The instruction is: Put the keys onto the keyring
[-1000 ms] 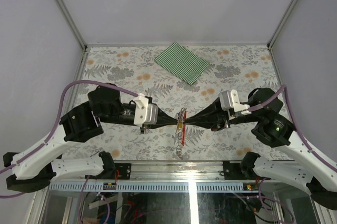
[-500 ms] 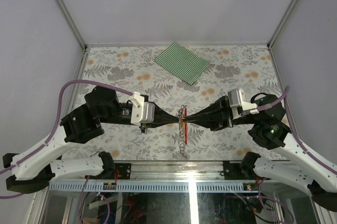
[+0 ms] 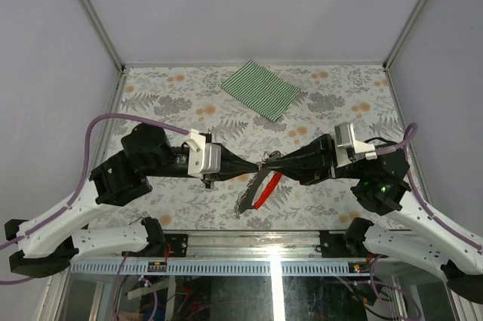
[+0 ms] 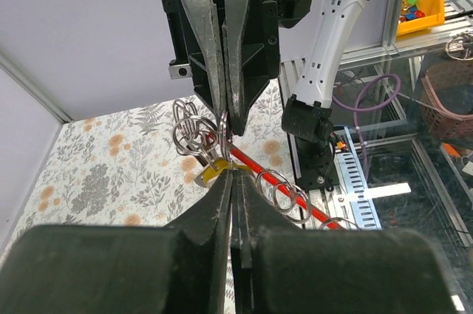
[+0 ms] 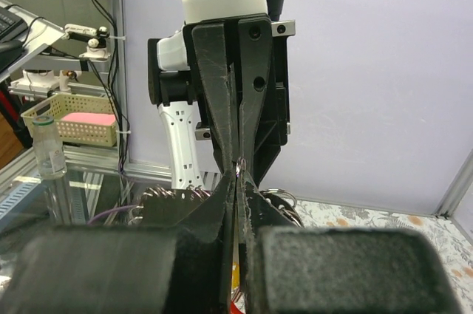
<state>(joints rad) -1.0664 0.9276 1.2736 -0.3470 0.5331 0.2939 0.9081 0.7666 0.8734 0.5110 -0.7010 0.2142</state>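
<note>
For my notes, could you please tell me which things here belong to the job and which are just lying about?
Job: red curved strap keyring with silver metal rings; small silver key with yellow plastic head; left gripper; right gripper.
Lying about: green striped cloth.

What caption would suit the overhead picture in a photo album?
Left gripper and right gripper, both shut, hold a red-strapped keyring between them above a floral table.
</note>
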